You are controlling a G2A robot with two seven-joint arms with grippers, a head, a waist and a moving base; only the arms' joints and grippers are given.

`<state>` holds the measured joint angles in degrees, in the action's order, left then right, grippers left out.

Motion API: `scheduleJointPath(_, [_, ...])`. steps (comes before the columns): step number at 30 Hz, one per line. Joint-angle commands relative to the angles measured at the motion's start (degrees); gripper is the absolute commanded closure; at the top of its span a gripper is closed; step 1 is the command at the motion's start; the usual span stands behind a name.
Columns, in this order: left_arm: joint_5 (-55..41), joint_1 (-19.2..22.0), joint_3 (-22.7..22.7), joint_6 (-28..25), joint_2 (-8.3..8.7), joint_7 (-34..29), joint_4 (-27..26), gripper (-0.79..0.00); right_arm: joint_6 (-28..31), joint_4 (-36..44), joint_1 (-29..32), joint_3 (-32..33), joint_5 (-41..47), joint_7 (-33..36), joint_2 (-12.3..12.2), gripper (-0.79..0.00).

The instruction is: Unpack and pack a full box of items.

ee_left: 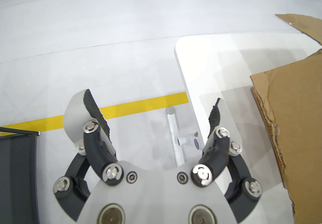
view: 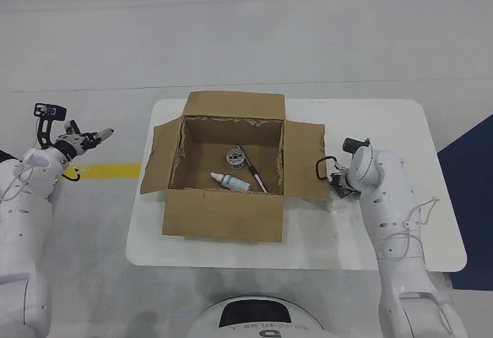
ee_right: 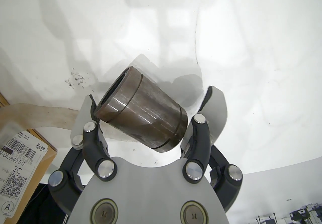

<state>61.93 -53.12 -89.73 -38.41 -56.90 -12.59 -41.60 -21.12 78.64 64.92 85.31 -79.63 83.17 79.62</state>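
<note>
An open cardboard box (view: 221, 215) stands on the white table (view: 381, 127). Inside it lie a small white bottle (view: 230, 181), a round metal part (view: 235, 155) and a thin dark tool (view: 256, 173). My right gripper (view: 335, 177) is just right of the box's right flap, low over the table. It is closing on a dark metal cylinder (ee_right: 143, 112), askew between its fingers (ee_right: 149, 99). My left gripper (view: 103, 135) hangs off the table's left side over the floor, open and empty (ee_left: 152, 101).
The box's flaps (ee_left: 289, 109) spread outward on all sides; a labelled flap (ee_right: 22, 159) lies close to my right gripper. Bare table surface (ee_right: 226, 34) extends to the right of the box. A yellow floor line (view: 111, 171) runs under my left arm.
</note>
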Motion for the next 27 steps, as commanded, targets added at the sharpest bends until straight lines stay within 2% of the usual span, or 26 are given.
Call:
scheduleJointPath(1, [0.0, 0.0, 0.0, 0.0, 0.0, 0.0, 0.0, -0.785, 0.13, -0.46, -0.29, 0.33, -0.28, 0.13, 0.23, -0.299])
scheduleJointPath(3, [0.0, 0.0, 0.0, 0.0, 0.0, 0.0, 0.0, -0.785, 0.25, -0.74, -0.54, 0.66, -0.56, 0.25, 0.46, -0.206])
scheduleJointPath(5, [0.0, 0.0, 0.0, 0.0, 0.0, 0.0, 0.0, -0.785, 0.34, -0.75, -0.67, 1.02, -0.91, 0.34, 0.68, 0.0])
scheduleJointPath(14, [0.0, 0.0, 0.0, 0.0, 0.0, 0.0, 0.0, -0.785, 0.61, 5.2, 1.22, 3.63, 0.74, 0.61, 1.41, 0.0])
scheduleJointPath(21, [0.0, 0.0, 0.0, 0.0, 0.0, 0.0, 0.0, -0.785, 0.27, 5.42, 1.43, 4.86, 0.25, 0.27, 1.77, 0.0])
scheduleJointPath(27, [0.0, 0.0, 0.0, 0.0, 0.0, 0.0, 0.0, -0.785, -1.03, 9.6, 3.1, 8.61, 5.02, -1.04, 1.89, 0.0])
